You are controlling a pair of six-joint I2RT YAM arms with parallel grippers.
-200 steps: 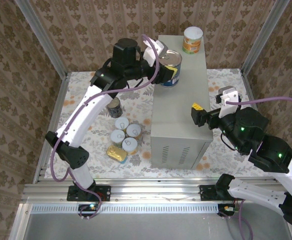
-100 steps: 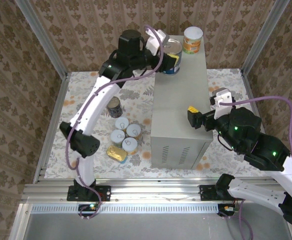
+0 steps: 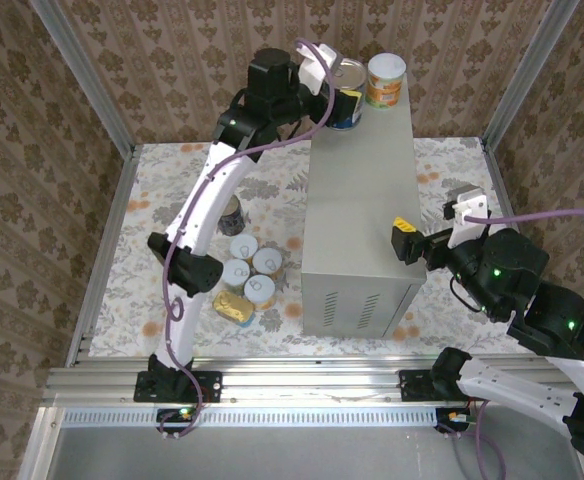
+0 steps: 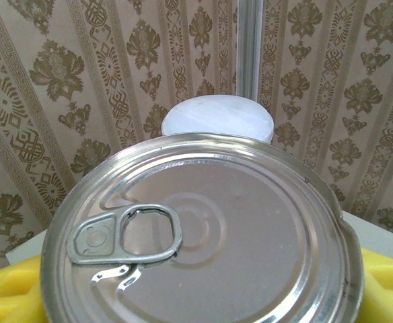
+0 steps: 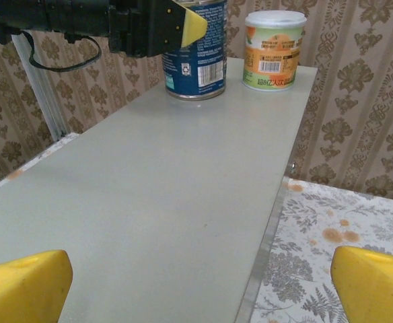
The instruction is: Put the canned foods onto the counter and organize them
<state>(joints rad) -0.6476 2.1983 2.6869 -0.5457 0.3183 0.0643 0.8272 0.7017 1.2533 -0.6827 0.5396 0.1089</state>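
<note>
Left gripper (image 3: 340,100) sits around the blue-labelled can (image 5: 196,54), which stands upright at the far left corner of the counter (image 5: 156,188), just beside the orange can (image 5: 272,50) in the far right corner. My guess is the back row gets filled first so the smooth grey metal top stays free up front. Yellow foam pads (image 5: 193,23) flank the can, but I honestly can't tell if they're squeezing it or clear of it. Its shiny ringed pull-tab lid (image 4: 203,235) looks slippery. Right gripper (image 3: 402,240) hangs at the near right edge, jaws wide apart, holding nothing. Six more tins (image 3: 242,247) sit on the floral floor (image 3: 162,190) by the counter's left side.
</note>
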